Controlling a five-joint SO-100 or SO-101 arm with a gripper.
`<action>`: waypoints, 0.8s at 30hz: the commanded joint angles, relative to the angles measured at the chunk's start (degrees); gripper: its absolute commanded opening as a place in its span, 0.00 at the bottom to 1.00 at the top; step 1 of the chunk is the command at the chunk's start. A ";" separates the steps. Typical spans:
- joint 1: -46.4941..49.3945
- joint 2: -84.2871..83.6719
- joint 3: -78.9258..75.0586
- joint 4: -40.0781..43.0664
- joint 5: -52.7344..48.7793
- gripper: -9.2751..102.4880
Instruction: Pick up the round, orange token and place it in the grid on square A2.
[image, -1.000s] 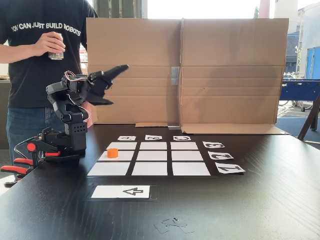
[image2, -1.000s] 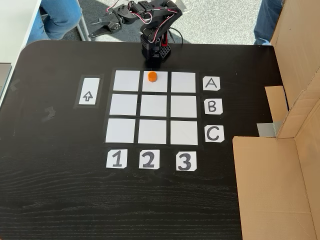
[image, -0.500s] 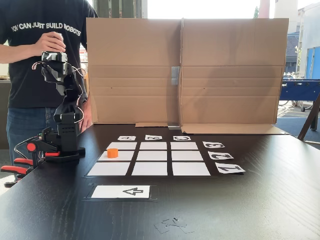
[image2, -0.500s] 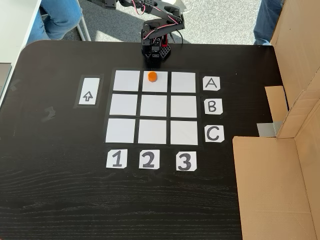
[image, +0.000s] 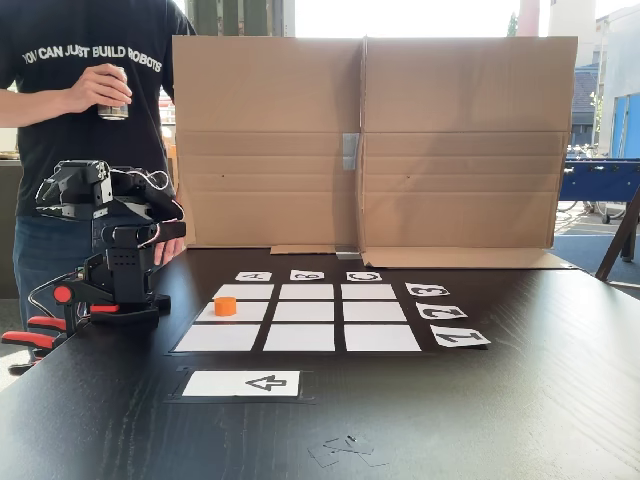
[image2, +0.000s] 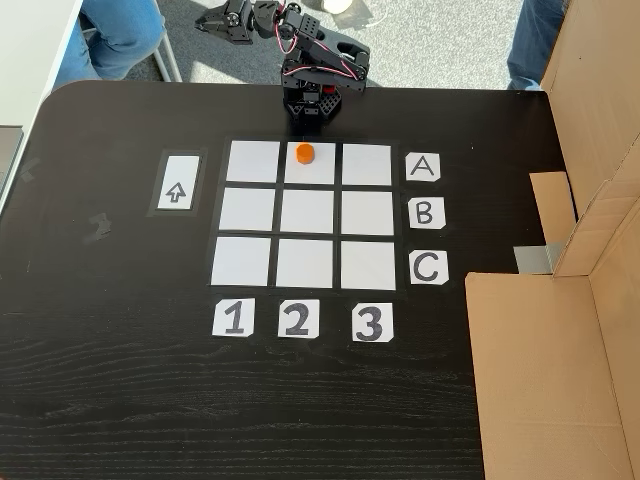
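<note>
Your gripper (image2: 207, 20): too small to tell how its jaws stand | person (image: 80, 110): cut off by the frame's top and left edge | cardboard box (image2: 560, 300): cut off at right edge

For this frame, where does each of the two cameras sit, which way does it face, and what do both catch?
A fixed view: low at the table edge by the arrow card, facing the cardboard wall; the arm is folded back at left.
A fixed view: high above the number cards, looking down on the grid; arm at top, hand past the table edge.
Both show the token resting on square A2.
</note>
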 joint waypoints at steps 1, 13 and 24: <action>0.62 2.20 3.08 1.49 -1.41 0.08; 2.90 2.20 12.39 2.02 -6.15 0.08; 3.43 2.29 12.74 1.85 -6.33 0.08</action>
